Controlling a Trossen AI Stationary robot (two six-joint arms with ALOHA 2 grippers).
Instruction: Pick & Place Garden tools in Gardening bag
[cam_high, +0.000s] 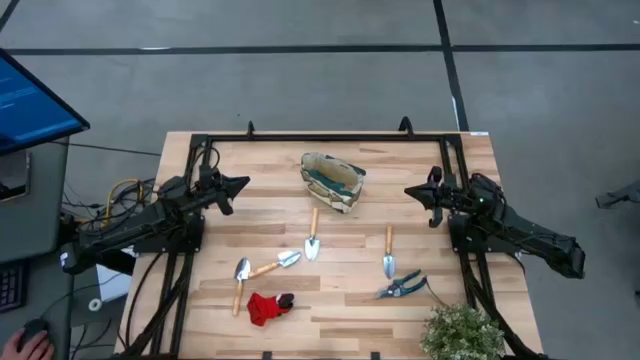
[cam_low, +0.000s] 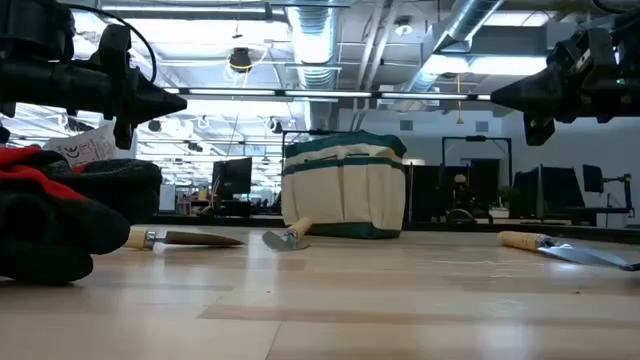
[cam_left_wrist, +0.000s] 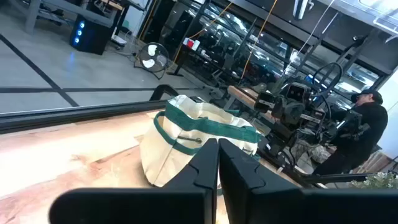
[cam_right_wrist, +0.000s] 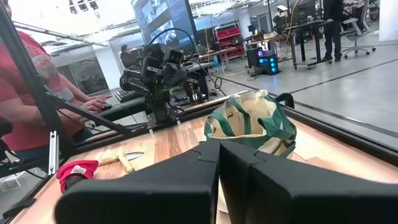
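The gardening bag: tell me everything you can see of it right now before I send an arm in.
The gardening bag is a small beige canvas tote with teal-green trim, handles and outer pockets. It stands upright on the wooden table, toward the far edge, between the two arms, mouth open upward. Nothing is visibly inside. No gripper touches it. In the low view a trowel lies close in front of its base; whether they touch I cannot tell.

One overhead camera looks straight down, one sits level at tabletop, and both wrist cameras face the gardening bag.
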